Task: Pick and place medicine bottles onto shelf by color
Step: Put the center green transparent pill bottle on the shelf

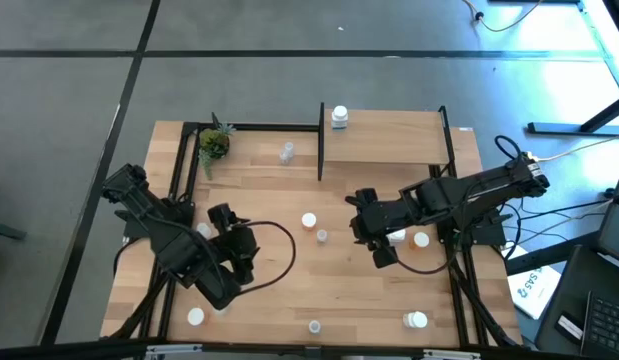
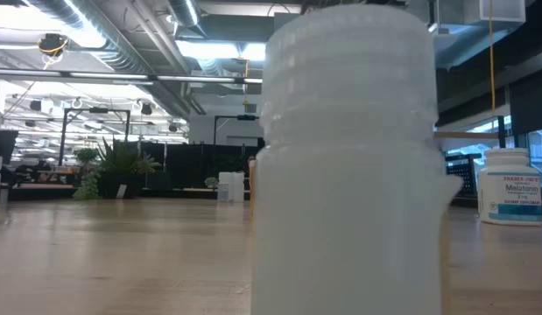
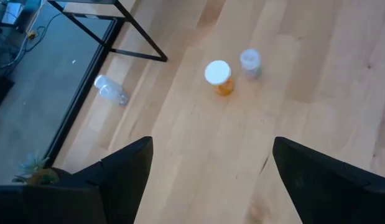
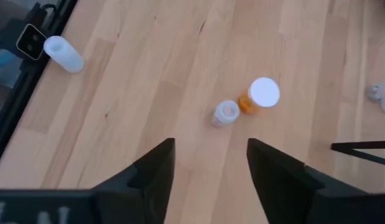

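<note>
An orange medicine bottle with a white cap stands mid-table, a small clear one right beside it. My left gripper hovers to their left, open and holding nothing; its wrist view shows the orange bottle and the clear one ahead of the fingers. My right gripper hovers to their right, also open, looking down at the same pair. One white bottle stands on the shelf. A clear bottle lies on its side near the shelf's left posts.
More white bottles stand along the near edge and under my right arm. A green plant sits at the far left. One white bottle fills most of the low view. Black frame rails border the table.
</note>
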Action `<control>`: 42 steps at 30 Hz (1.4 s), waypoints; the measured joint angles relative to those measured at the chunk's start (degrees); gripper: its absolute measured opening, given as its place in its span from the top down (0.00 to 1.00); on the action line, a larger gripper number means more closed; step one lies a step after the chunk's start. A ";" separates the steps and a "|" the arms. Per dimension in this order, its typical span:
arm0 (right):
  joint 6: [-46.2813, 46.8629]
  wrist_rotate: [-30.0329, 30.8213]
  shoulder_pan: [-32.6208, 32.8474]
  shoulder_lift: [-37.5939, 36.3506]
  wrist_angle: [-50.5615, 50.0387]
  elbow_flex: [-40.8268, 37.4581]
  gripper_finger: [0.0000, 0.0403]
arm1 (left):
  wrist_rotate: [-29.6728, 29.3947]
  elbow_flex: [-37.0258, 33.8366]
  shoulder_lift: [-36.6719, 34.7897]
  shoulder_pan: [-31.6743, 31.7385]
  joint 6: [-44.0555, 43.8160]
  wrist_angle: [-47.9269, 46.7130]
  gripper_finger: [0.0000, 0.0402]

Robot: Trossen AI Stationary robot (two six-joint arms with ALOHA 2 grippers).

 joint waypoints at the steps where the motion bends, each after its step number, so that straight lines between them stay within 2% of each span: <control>1: -0.12 0.02 0.00 0.20 0.46 -0.28 0.46 | 0.01 0.00 0.00 -0.18 -0.21 0.00 0.19; 5: -0.28 0.02 0.00 0.85 3.31 -2.31 0.41 | 0.06 0.00 0.00 -0.80 -0.52 0.04 0.19; 17: -7.91 -0.35 -0.15 7.31 17.96 -8.23 0.41 | 0.24 -0.02 0.04 -2.42 -0.62 0.61 0.19; 23: -8.58 3.39 -0.34 11.48 20.50 -8.21 0.41 | 0.23 -0.02 0.11 -2.88 -0.67 1.05 0.19; 31: -1.16 3.67 -1.27 13.63 21.30 -8.17 0.41 | 0.23 -0.02 0.11 -3.03 -0.54 1.03 0.19; 36: 7.99 3.87 -2.03 14.22 22.20 -8.18 0.41 | 0.19 -0.04 0.13 -2.97 -0.52 1.05 0.19; 42: 13.47 8.78 -2.38 14.22 22.99 -8.18 0.41 | 0.21 -2.72 0.13 -3.12 -0.23 1.18 0.19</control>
